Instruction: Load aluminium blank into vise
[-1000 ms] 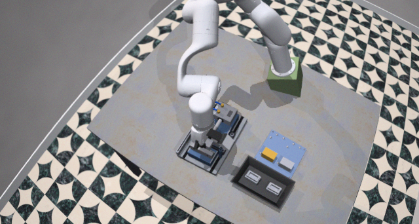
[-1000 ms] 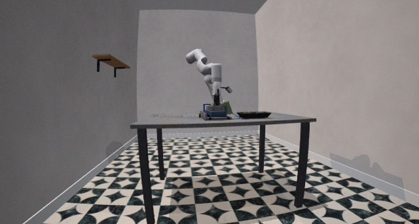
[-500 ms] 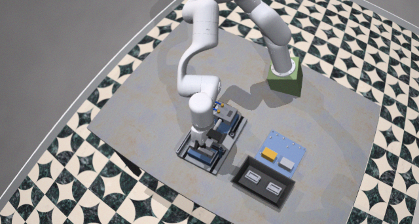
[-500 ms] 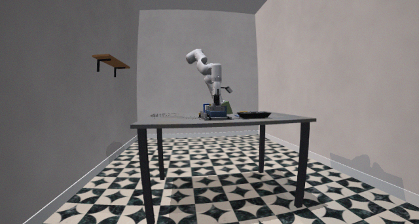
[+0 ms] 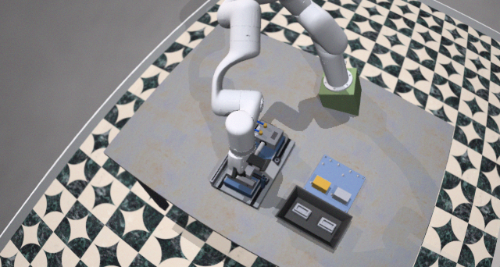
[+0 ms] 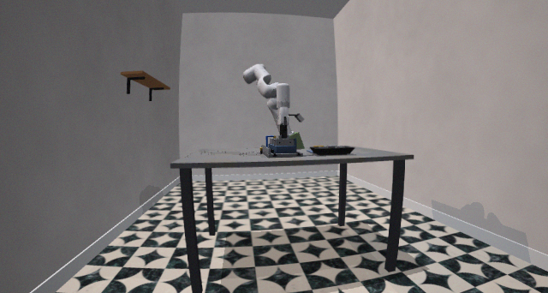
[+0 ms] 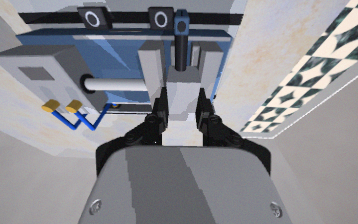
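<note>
Aluminium blank (image 7: 182, 107) sat pinched in your hand (image 7: 182, 116), lowered into the vise (image 5: 250, 166) opening, just before the dark work stop (image 7: 181, 47). Beyond the vise on the worktop (image 5: 394, 142), your infeed plate (image 5: 353, 179) carried one brass blank (image 5: 321, 183) and one aluminium blank (image 5: 342, 194); two finished parts (image 5: 301, 211) lay pocket up in the outfeed tray (image 5: 341, 229).

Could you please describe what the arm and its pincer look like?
The arm is glossy white, built of thick rounded segments, with a bolted round flange on a green block pedestal. The pincer has a grey, boxy body with two screws and black linkage fingers. No cables or markings show.
</note>
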{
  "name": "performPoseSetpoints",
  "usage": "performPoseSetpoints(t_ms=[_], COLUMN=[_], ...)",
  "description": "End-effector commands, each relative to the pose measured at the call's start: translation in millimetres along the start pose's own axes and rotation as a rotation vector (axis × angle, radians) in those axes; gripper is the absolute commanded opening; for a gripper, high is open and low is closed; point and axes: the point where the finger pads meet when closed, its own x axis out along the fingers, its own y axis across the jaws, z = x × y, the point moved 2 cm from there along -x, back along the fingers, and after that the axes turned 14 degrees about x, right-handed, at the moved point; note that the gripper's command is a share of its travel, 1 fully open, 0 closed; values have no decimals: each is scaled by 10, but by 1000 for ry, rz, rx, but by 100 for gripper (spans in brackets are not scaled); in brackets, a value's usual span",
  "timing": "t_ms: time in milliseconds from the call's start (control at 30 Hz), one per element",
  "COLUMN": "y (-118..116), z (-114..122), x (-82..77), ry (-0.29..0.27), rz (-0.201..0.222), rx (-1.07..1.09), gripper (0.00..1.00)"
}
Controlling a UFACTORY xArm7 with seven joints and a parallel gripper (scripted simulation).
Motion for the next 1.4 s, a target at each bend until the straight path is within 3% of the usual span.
performPoseSetpoints(t_ms=[0, 633, 667, 1367], y=[15, 15, 15, 15], z=[-6, -6, -6, -6], x=[-15, -12, -12, -12], ry=[1, 1, 1, 1], rz=[5, 5, 5, 5], rx=[0, 0, 0, 0], gripper=[0, 0, 69, 69])
